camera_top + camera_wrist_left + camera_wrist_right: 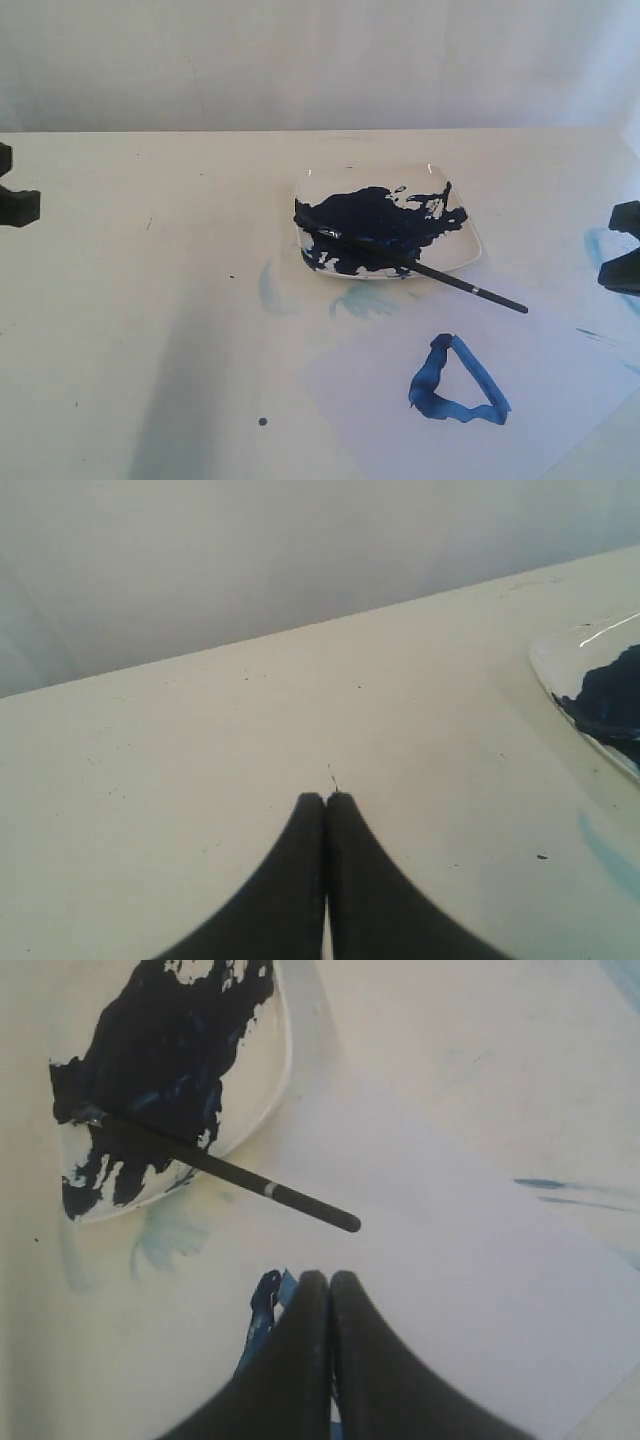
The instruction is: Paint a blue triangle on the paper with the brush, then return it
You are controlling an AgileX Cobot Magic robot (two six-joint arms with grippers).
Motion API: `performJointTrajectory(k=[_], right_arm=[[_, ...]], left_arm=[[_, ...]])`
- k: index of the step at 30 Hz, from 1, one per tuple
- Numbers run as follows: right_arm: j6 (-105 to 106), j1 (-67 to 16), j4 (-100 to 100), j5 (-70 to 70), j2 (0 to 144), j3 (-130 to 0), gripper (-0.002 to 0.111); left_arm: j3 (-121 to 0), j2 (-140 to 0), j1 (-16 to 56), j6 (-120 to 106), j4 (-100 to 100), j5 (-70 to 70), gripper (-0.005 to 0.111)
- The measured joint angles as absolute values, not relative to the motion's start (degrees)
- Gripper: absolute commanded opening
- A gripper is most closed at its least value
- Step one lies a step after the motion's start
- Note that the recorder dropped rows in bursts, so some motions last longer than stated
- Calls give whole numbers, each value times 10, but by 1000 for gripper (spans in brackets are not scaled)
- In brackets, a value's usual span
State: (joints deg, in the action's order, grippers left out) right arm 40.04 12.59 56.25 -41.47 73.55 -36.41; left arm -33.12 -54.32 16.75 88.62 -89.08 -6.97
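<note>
Brush (415, 262) lies free of both claws. Its bristle end rests in the dark navy paint (375, 220) on the white plate (460, 248), and its black handle runs out over the plate's rim toward 4 o'clock, ending near the paper's upper edge. Paper (550, 400) lies on the table at 5 o'clock from the plate, at a slant. It bears the blue triangle (458, 385), a closed outline of thick uneven strokes. A pale-blue smear (365, 298) marks the table just below the plate. Left gripper (326, 798), at 9 o'clock in the exterior view, has its jaws pressed together on nothing, over bare table beside the plate. Right gripper (330, 1275), at 3 o'clock, likewise has its jaws together and empty; its wrist view shows it over the paper, covering part of the triangle.
</note>
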Motion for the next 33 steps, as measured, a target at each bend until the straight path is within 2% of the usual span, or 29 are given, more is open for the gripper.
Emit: performJointTrajectory(k=[7,14,22,33], right_arm=[[400,126,563,-449,631,-336,0],[400,126,563,-476,494,-329,0],[400,126,563,-484,407,-329,0],[400,126,563,-488,392,-328,0]], left_arm=[[-268,-404,167,893,-854,-23,0],[-256,-272,167,895,-830,39,0],[-256,-244,167,896,-824,41,0],[-256,-244,167,896,-822,34,0]])
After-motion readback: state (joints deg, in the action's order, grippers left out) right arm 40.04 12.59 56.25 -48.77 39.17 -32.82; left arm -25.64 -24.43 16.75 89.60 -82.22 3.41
